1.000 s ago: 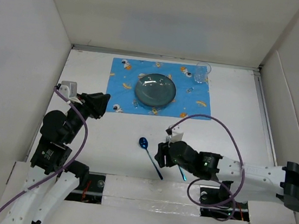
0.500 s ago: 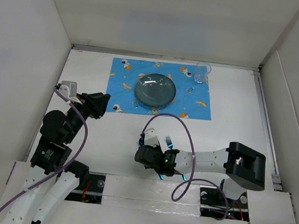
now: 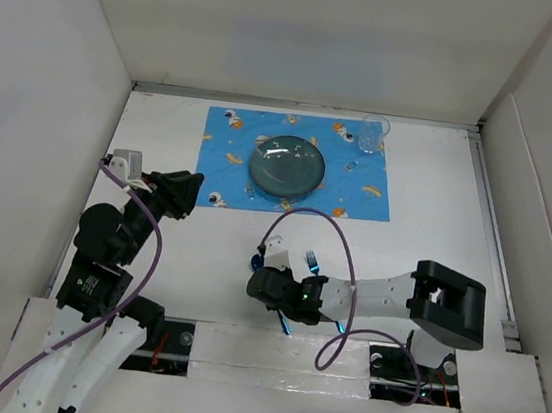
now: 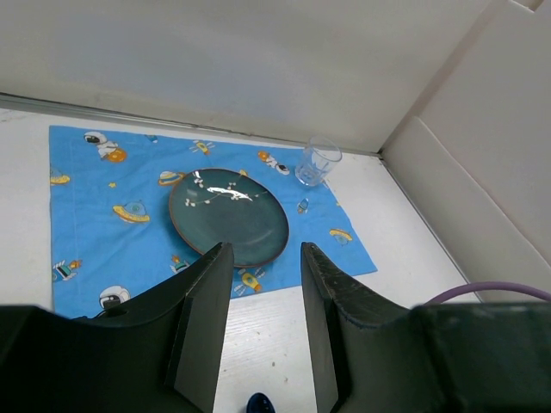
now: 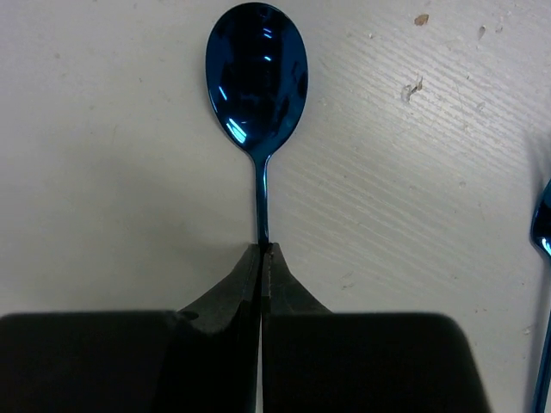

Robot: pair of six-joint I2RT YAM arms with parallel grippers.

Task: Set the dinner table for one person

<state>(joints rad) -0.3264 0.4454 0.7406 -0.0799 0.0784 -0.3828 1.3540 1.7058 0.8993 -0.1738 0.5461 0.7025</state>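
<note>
The dinner table (image 3: 436,216) is a white tabletop. A shiny blue spoon (image 5: 256,77) lies flat on it with its bowl pointing away from my right wrist camera. My right gripper (image 5: 262,249) is shut on the spoon's thin handle just below the bowl. From above, the right gripper (image 3: 266,274) covers most of the spoon (image 3: 261,259). My left gripper (image 4: 265,249) is open and holds nothing. It hangs over the table's left side (image 3: 185,193), facing the dark teal plate (image 4: 228,215).
The plate (image 3: 287,166) sits on a blue cartoon placemat (image 3: 358,191), with a clear glass (image 3: 373,133) at the mat's far right corner. A blue fork (image 3: 312,262) lies just right of the spoon, its edge showing in the right wrist view (image 5: 542,232). White walls enclose the table.
My right arm swung left over the spoon, and its jaws came together on the spoon's handle. The left arm has stayed still.
</note>
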